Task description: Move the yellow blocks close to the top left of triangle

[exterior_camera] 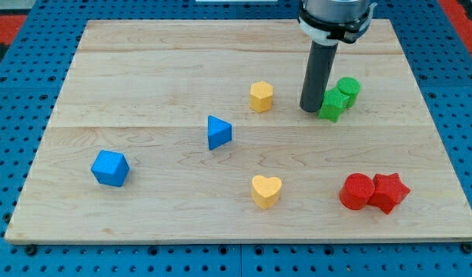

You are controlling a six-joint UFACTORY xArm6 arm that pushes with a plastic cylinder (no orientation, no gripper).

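A blue triangle block (218, 131) lies near the middle of the wooden board (143, 61). A yellow hexagon block (260, 97) sits up and to the right of the triangle. A yellow heart block (266, 191) lies below and to the right of the triangle. My tip (311, 108) rests on the board to the right of the yellow hexagon, a short gap away, and just left of the green blocks.
A green star block (331, 105) and a green cylinder (347, 89) sit together right of my tip. A red cylinder (356, 191) and a red star block (389, 192) sit at lower right. A blue cube block (110, 168) lies at lower left.
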